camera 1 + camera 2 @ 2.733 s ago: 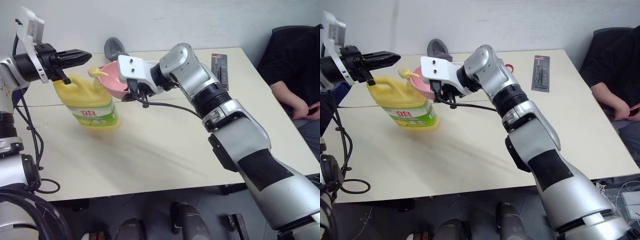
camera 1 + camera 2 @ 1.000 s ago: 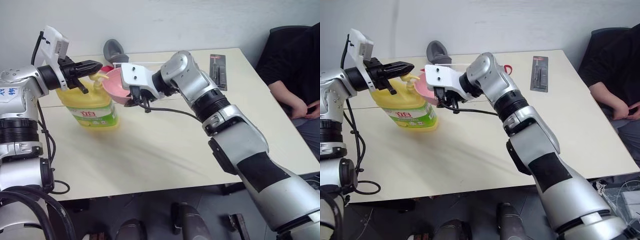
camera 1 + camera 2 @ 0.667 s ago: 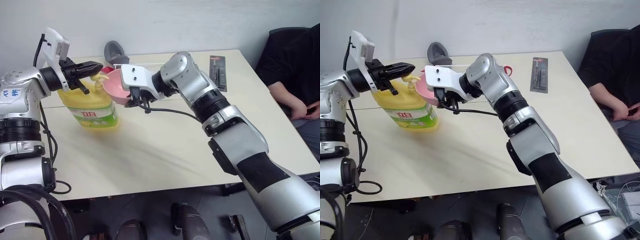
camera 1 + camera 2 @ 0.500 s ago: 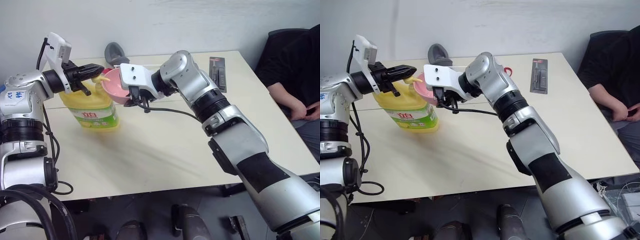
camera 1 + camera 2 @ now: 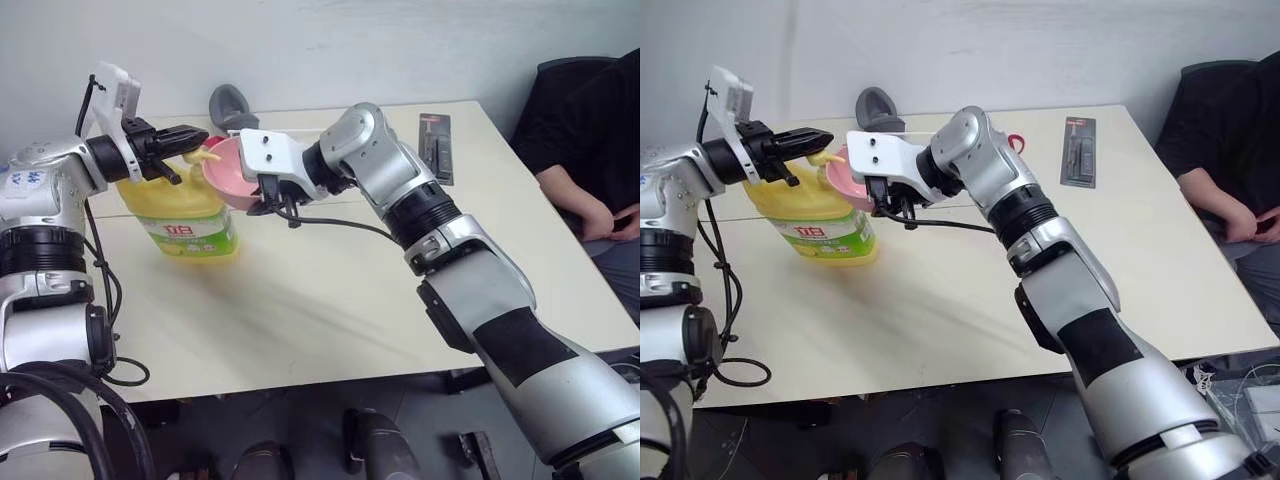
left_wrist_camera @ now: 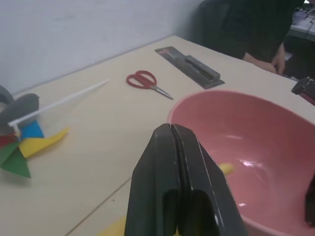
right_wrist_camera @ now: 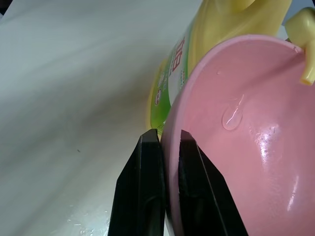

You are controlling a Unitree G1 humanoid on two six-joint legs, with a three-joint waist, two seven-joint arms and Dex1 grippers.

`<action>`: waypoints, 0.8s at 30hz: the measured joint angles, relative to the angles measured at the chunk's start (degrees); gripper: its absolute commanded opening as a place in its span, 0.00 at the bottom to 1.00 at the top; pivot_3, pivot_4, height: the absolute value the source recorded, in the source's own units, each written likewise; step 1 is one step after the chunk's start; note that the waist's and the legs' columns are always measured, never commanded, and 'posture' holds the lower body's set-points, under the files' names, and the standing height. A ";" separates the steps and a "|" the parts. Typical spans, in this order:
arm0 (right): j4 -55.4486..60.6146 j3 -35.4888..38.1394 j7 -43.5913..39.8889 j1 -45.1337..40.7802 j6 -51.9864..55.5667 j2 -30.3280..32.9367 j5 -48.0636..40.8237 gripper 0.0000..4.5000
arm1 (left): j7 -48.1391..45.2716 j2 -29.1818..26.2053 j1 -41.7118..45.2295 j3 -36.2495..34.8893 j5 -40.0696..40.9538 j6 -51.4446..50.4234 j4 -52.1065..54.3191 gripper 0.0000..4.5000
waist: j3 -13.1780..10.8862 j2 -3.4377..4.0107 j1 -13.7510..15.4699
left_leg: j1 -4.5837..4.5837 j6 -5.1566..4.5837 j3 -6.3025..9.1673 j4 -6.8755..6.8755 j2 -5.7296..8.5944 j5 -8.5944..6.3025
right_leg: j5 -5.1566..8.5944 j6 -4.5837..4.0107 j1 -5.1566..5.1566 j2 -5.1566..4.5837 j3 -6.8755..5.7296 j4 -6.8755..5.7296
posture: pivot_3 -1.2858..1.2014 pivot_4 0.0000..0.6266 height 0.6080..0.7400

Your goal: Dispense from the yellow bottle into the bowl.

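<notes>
The yellow bottle (image 5: pixel 181 214) stands upright at the table's left, its pump top (image 5: pixel 208 155) pointing toward the bowl. The pink bowl (image 5: pixel 230 172) is held off the table, tilted, with its rim right beside the pump spout (image 7: pixel 307 73). My right gripper (image 7: pixel 167 143) is shut on the bowl's rim, one finger inside and one outside. A small wet drop (image 7: pixel 231 116) sits on the bowl's inner wall. My left gripper (image 5: pixel 196 133) is shut with nothing in it and points level just above the pump top; I cannot tell whether it touches.
Red scissors (image 6: pixel 147 81), a black flat case (image 5: pixel 438 146) and a paper pinwheel (image 6: pixel 19 145) lie on the far part of the table. A grey object (image 5: pixel 228 101) stands behind the bowl. A person in black (image 5: pixel 590 140) sits at the right edge.
Since the earliest frames the bowl has stayed tipped against the pump spout, and my left gripper has come in over the pump top. Over the last second my right hand stays nearly still while my left hand moves a little.
</notes>
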State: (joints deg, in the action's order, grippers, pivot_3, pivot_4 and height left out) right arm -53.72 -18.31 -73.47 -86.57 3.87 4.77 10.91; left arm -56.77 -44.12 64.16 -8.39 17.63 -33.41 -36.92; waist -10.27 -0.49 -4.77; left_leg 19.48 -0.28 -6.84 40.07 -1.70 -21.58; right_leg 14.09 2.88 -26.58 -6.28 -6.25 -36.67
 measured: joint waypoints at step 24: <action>35.54 1.20 -7.51 16.59 16.50 17.92 -7.12 0.00 | -6.47 -13.41 -8.00 -7.83 12.14 -13.72 25.47 0.83 | -0.15 -0.25 0.30 | 1.03 -0.01 0.10 0.12 -0.05 0.04 | -0.01 0.01 -0.91 0.50 -0.10 0.19 | 0.52 0.24 1.00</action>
State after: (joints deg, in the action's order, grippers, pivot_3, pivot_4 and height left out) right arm -18.18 -17.11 -80.98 -69.98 20.37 22.69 3.79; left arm -63.24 -57.53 56.16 -16.22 29.77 -47.13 -11.45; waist -10.42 -0.75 -4.47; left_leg 20.51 -0.29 -6.74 40.18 -1.75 -21.53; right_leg 14.08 2.89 -27.49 -5.78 -6.34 -36.49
